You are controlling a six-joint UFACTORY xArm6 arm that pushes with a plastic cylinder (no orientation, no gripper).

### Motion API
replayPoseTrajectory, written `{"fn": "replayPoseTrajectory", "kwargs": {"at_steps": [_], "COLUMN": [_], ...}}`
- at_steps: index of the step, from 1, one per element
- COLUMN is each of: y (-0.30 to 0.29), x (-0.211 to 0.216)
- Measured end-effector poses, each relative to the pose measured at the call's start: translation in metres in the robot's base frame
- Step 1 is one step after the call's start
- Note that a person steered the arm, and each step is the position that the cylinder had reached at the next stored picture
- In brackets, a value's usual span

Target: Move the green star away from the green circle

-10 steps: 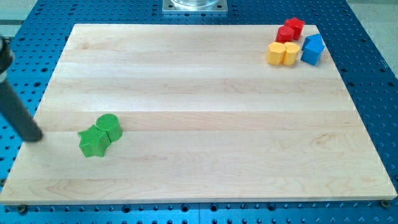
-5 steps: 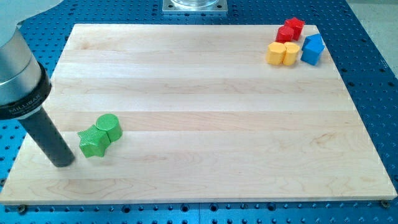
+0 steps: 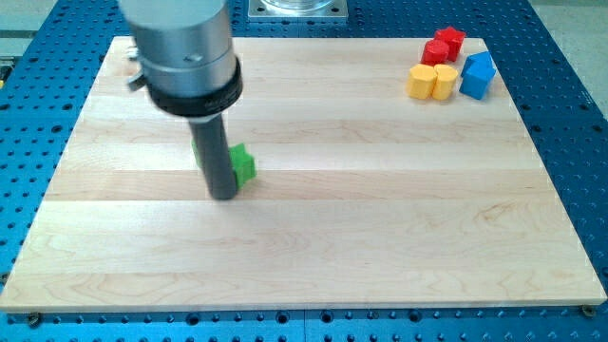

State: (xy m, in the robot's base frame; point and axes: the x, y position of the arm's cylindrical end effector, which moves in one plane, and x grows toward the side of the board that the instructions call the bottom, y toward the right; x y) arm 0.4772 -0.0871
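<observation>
My tip [image 3: 224,196] rests on the wooden board [image 3: 380,209] left of centre. The rod stands in front of both green blocks and hides most of them. A green piece with a pointed edge, which looks like the green star [image 3: 245,165], shows just right of the rod and touches it. A green sliver [image 3: 199,152] shows on the rod's left side and may be the green circle; its shape is hidden. I cannot tell whether the two green blocks touch each other.
At the view's top right corner sit two red blocks [image 3: 444,45], two yellow blocks [image 3: 430,82] and two blue blocks [image 3: 477,75], bunched close together. The arm's grey body [image 3: 182,47] hangs over the board's upper left.
My tip swept from the board's left edge up and to the right. The green blocks have moved with it from the lower left toward the centre left.
</observation>
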Motion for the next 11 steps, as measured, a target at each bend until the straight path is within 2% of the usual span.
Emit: {"fn": "replayPoseTrajectory", "kwargs": {"at_steps": [1,2,3,4,7,9,11], "y": [0.011,0.001,-0.002,0.023,0.121,0.084,0.128], "x": [-0.055,-0.082,-0.085,-0.111,-0.097,-0.086,-0.052]}}
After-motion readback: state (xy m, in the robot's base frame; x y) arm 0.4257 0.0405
